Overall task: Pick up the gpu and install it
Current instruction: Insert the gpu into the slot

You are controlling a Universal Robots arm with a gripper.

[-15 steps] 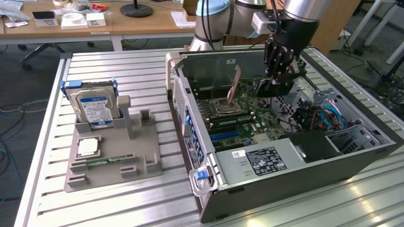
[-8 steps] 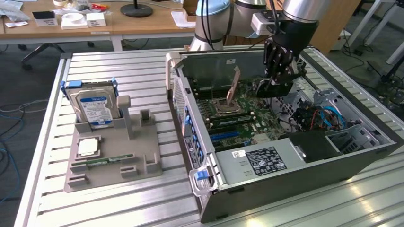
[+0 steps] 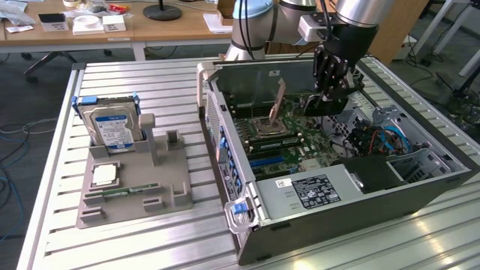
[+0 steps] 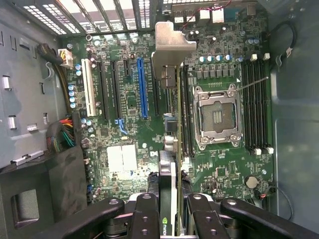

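Observation:
The gpu (image 4: 171, 164) shows edge-on in the wrist view, a thin dark card running from between my fingers to its silver end bracket (image 4: 172, 45). My gripper (image 4: 172, 206) is shut on it, one black finger (image 4: 144, 214) on each side. The card hangs above the green motherboard (image 4: 124, 129), between the blue slot (image 4: 142, 87) and the CPU socket (image 4: 218, 117). In the exterior view my gripper (image 3: 329, 97) reaches down into the open computer case (image 3: 225, 129) with the dark gpu (image 3: 325, 106) just above the board. I cannot tell whether the card touches a slot.
On the metal table to the exterior view's left of the case, a grey holder tray (image 3: 161, 191) carries a silver hard drive (image 3: 112, 126), a CPU chip (image 3: 105, 174) and a green memory stick (image 3: 123, 192). Inside the case are the power supply (image 3: 318, 188) and coloured cables (image 3: 383, 140).

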